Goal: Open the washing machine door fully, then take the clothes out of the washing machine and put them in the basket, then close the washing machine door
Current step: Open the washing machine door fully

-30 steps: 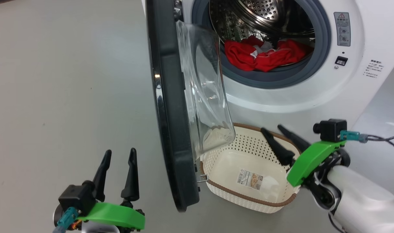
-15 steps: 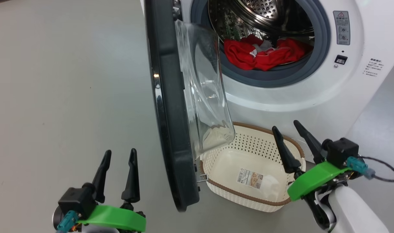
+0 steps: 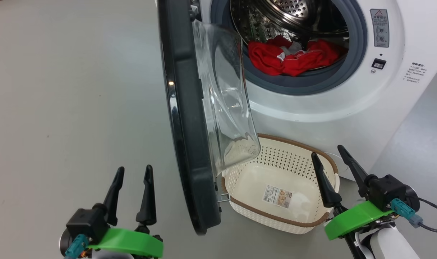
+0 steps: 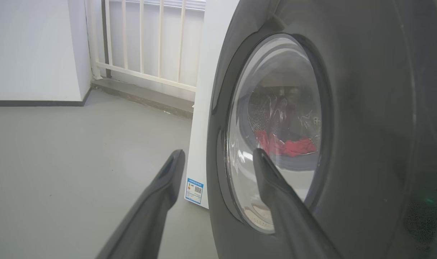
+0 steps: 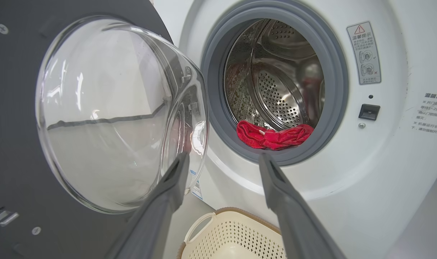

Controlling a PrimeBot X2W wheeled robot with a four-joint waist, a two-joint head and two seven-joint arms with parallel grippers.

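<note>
The white washing machine (image 3: 348,104) stands at the upper right, and its black-rimmed door (image 3: 189,144) is swung out, edge-on to me, with the glass bowl facing the drum. Red and white clothes (image 3: 292,57) lie at the drum's front lip. The cream basket (image 3: 297,144) sits on the floor below the opening with only a sticker inside. My left gripper (image 3: 134,171) is open and empty, left of the door's outer face (image 4: 366,126). My right gripper (image 3: 327,151) is open and empty above the basket's right rim, pointing at the clothes (image 5: 272,136).
Bare grey floor (image 3: 71,100) spreads to the left of the door. A white wall and a white railing (image 4: 143,39) stand behind the machine's left side. A black cable (image 3: 432,216) trails from my right wrist. The door's lower edge hangs over the basket's left end.
My right gripper has drawn back from over the basket toward its right rim and turned its fingers up toward the drum. The left gripper, door and clothes have stayed put.
</note>
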